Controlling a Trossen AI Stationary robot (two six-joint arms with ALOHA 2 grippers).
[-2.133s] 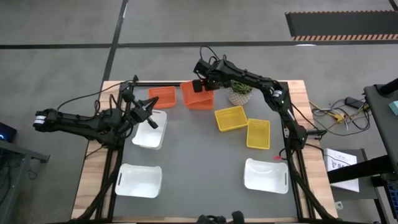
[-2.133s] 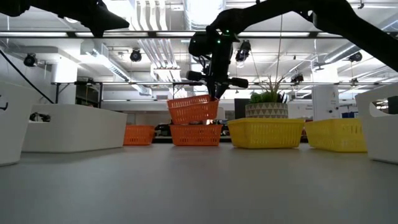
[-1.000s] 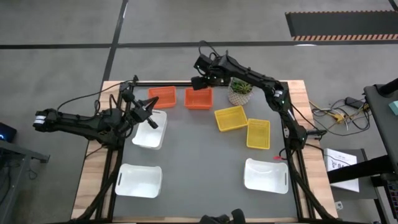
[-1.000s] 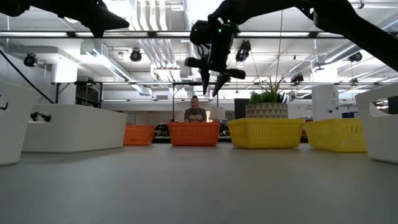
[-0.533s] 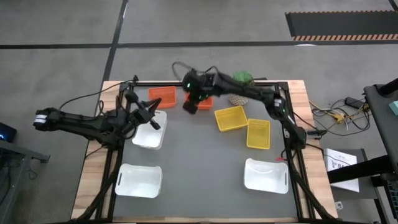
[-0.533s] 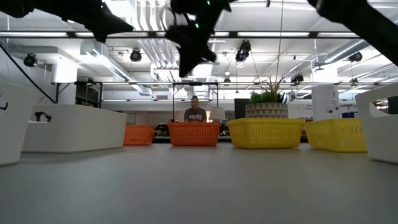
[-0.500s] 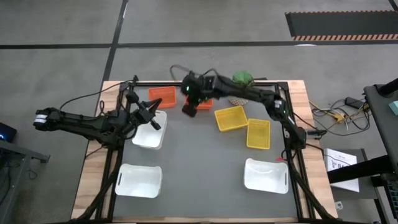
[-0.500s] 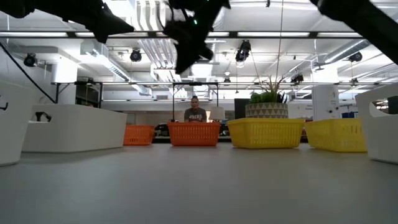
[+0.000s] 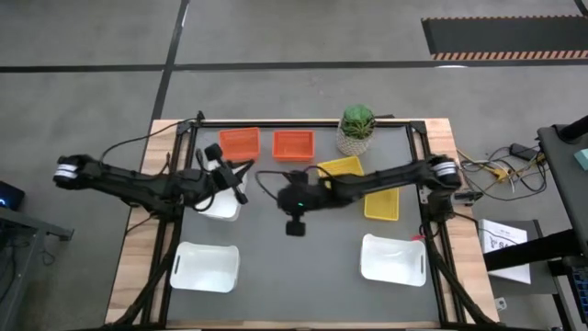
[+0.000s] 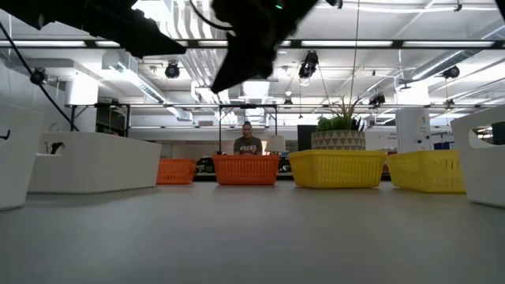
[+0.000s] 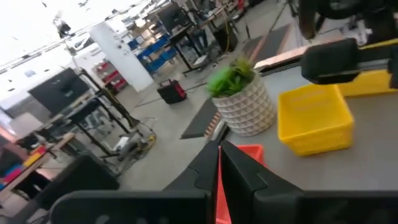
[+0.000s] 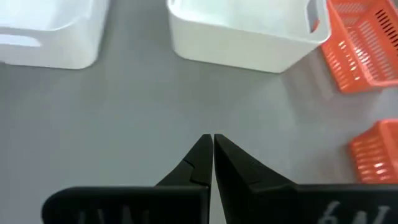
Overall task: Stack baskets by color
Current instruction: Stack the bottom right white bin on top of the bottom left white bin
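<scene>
The gray counter [image 9: 303, 253] is holding orange baskets [image 9: 293, 145] at the back, yellow baskets [image 9: 382, 204] beside them and white baskets [image 9: 205, 267] nearer. The right hand [image 9: 295, 225] is hanging closed and empty mid-counter. The left hand [image 9: 232, 180] is closed above a white basket.

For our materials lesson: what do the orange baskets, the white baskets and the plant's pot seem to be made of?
Orange baskets: probably plastic, going by the moulded open lattice walls.
White baskets: likely smooth, solid plastic with a slight sheen, rounded corners and a cut-out handle.
Pot: white with a raised woven-looking pattern; ceramic or plastic, the look leaves it open.
</scene>
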